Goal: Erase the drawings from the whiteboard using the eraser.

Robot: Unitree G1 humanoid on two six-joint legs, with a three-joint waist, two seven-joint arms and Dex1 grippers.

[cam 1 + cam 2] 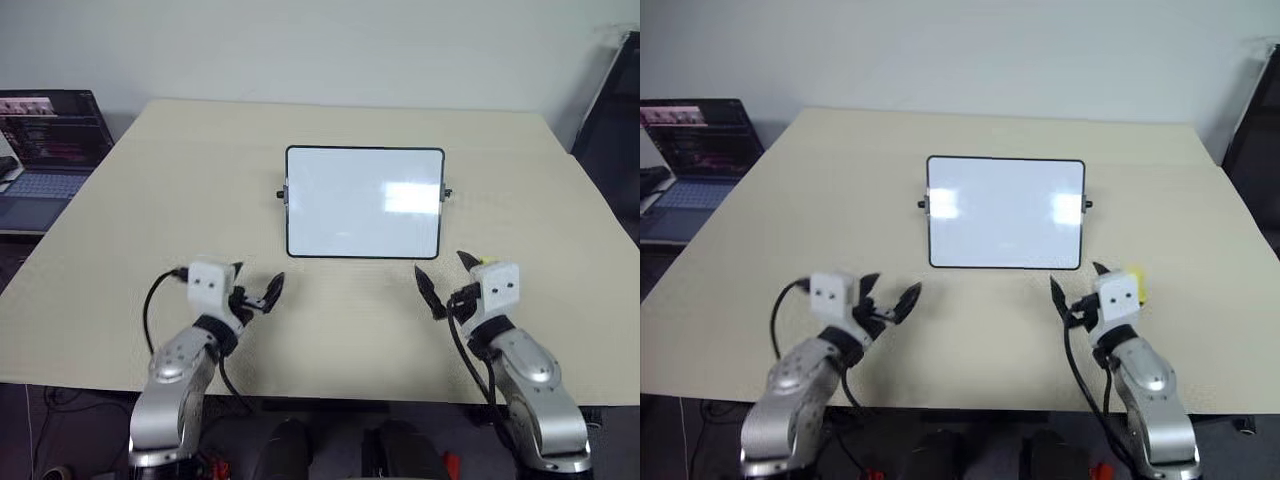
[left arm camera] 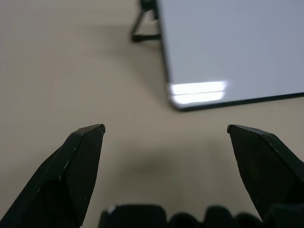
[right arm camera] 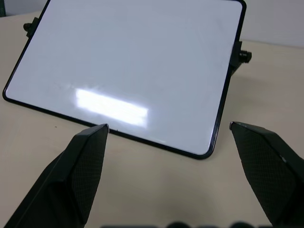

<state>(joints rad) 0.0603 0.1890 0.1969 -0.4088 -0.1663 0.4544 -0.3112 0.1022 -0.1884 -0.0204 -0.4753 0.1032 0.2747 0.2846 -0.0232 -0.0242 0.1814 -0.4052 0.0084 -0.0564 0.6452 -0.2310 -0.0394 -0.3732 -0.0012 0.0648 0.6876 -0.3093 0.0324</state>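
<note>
The whiteboard [image 1: 364,202] stands propped at the middle of the beige table, black-framed with small side knobs. Its face is plain white with glare patches; the drawings are out of view. My left gripper [image 1: 258,284] hovers open in front of the board's left corner, nothing between its fingers. My right gripper [image 1: 445,275] is open and empty in front of the board's right corner. The yellow eraser [image 1: 1134,283] lies on the table just right of that gripper, partly hidden behind its wrist block. The board's lower edge lies ahead of the open fingers in both the left wrist view [image 2: 228,47] and the right wrist view [image 3: 128,61].
An open laptop [image 1: 45,150] sits on a lower surface past the table's left edge. A dark flat panel stands at the far right. The table's front edge [image 1: 330,398] runs just below both arms.
</note>
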